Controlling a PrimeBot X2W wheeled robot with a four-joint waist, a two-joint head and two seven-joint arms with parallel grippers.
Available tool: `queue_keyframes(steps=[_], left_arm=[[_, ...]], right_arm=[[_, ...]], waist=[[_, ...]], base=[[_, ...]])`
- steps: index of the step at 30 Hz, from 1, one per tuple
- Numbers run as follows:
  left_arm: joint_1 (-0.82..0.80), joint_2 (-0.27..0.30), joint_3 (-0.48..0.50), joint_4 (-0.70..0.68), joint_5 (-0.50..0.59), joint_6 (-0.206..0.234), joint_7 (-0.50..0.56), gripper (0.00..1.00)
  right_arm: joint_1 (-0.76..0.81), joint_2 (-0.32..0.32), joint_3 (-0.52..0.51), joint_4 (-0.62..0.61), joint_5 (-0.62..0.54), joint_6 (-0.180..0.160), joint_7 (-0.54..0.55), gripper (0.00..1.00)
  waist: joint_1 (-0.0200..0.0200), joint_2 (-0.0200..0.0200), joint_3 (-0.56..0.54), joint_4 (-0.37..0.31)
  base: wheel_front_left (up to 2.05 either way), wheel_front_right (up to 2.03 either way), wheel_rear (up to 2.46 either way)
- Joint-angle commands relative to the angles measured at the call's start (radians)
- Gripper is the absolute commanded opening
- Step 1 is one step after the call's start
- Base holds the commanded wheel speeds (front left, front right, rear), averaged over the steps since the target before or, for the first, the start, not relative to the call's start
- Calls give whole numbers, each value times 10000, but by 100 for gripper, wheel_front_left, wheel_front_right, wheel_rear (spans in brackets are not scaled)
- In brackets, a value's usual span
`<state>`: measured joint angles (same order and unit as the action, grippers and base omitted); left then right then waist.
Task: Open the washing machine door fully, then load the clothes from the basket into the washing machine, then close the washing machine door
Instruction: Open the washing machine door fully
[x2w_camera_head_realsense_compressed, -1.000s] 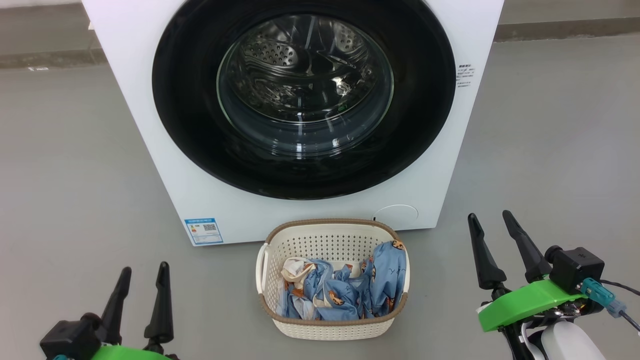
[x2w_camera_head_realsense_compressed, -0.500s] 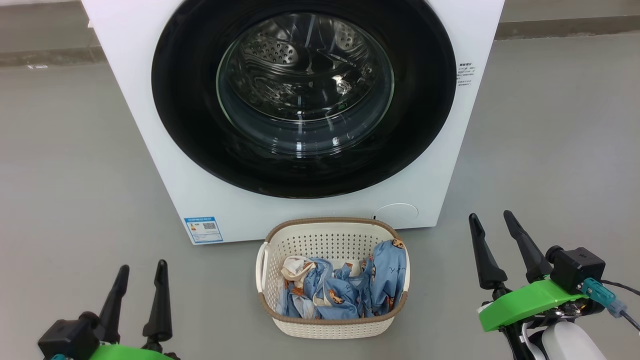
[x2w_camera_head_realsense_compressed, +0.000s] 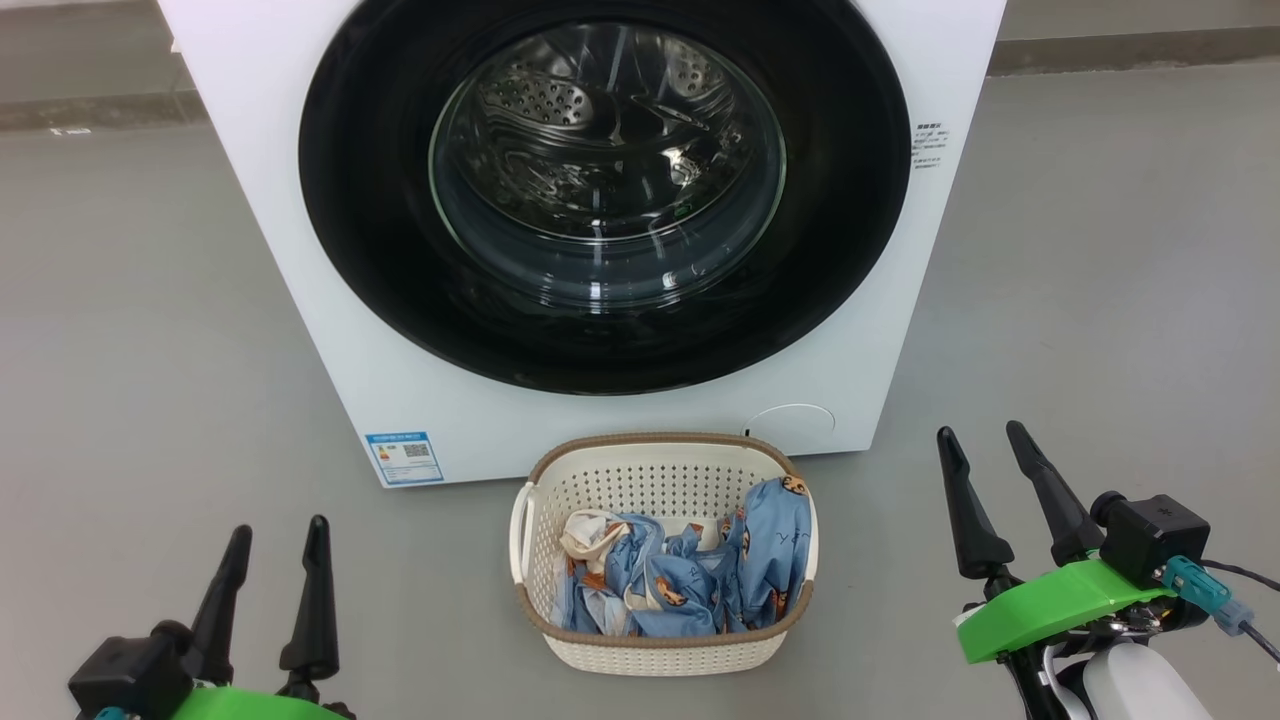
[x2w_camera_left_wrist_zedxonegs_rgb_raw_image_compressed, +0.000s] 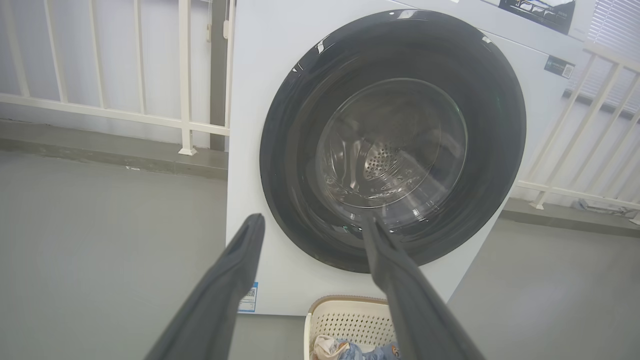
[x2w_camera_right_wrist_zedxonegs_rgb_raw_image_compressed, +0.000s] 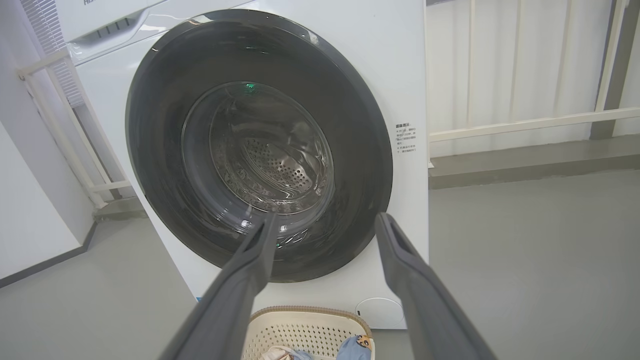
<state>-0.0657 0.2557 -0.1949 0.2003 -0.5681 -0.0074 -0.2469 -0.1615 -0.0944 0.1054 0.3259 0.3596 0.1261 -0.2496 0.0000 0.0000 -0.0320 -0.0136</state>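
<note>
Count: one washing machine, one washing machine door, shut flush on machine front. One basket on grey floor, just in front of machine's bottom edge, below door. One heap of clothes inside basket; no. of pieces can't tell. Two grippers: left gripper at lower left, fingers spread wide, nothing between them; right gripper at lower right, also wide & empty. Both well apart from basket & door. Bare floor either side of basket & machine; white railing behind.
</note>
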Motion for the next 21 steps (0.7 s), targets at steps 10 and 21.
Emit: queue_keyframes(steps=[10,21], left_arm=[[-430,323,230,-256,71,214,-76,100],[-448,328,236,-292,126,287,-99,100]], right_arm=[[-483,6,249,-248,-38,46,-122,100],[-521,26,227,-225,5,46,-122,100]], waist=[[0,0,45,-19],[0,0,89,-10]], base=[[0,0,0],[47,47,-93]])
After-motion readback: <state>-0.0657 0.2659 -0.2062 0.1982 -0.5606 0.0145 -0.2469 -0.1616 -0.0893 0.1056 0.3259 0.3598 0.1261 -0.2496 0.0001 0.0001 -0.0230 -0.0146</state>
